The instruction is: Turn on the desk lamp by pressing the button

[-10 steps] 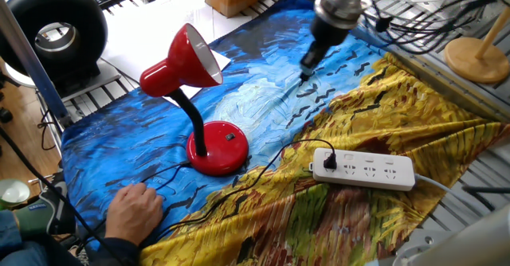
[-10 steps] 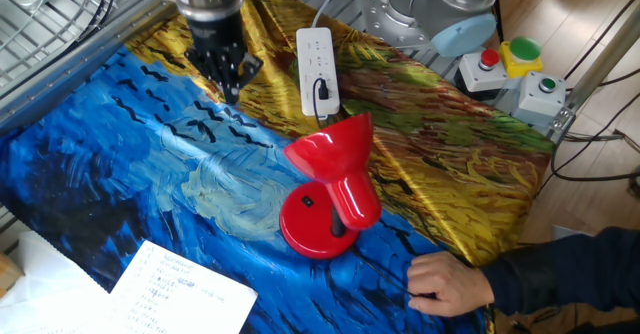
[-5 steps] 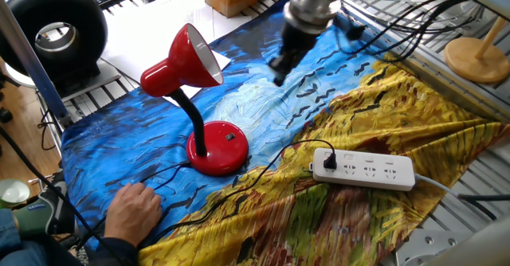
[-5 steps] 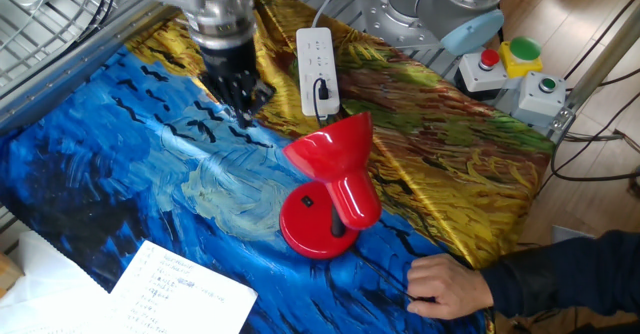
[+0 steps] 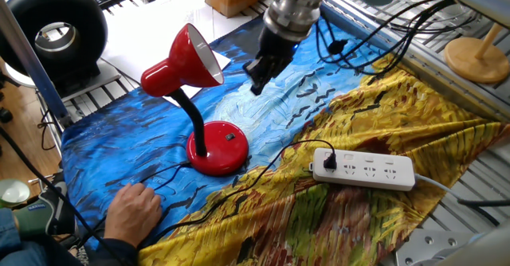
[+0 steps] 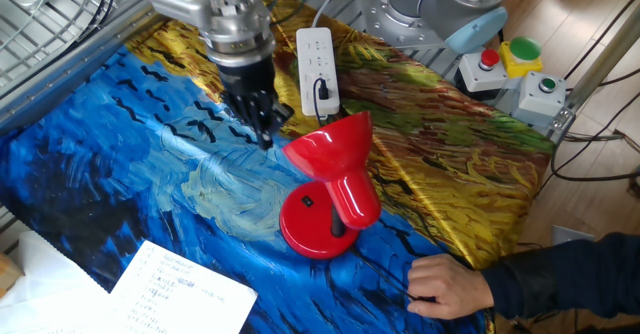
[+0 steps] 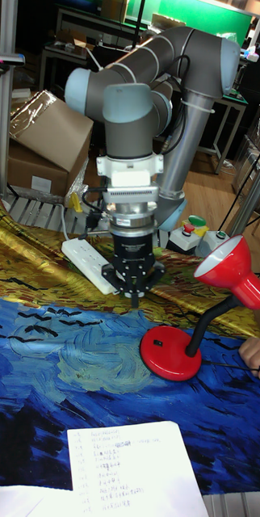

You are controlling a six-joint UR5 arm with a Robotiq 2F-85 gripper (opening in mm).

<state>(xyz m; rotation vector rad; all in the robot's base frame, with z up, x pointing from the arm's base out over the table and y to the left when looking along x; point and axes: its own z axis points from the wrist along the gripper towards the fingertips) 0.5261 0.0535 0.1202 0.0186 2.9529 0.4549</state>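
The red desk lamp stands on the painted cloth, its cone shade [image 5: 182,63] tilted up-left on a black neck over the round red base [image 5: 217,150]. The small dark button [image 5: 229,136] sits in the top of that base; it also shows as the button [image 6: 308,201]. My gripper [image 5: 256,87] hangs above the blue cloth, up and to the right of the base and clear of the lamp. In the tall fixed view the gripper [image 7: 136,300] points down left of the base [image 7: 172,354], fingertips touching, nothing held. In the other fixed view the gripper [image 6: 266,134] is just left of the shade [image 6: 335,164].
A white power strip [image 5: 363,169] with a black cord lies on the yellow part of the cloth. A person's hand [image 5: 134,210] rests near the lamp's base. A printed sheet [image 7: 130,464] lies at the cloth's edge. A pale wooden stand [image 5: 478,59] is at the far right.
My gripper has travelled across the blue cloth toward the lamp, ending close to the shade. The lamp, the power strip and the hand have stayed put.
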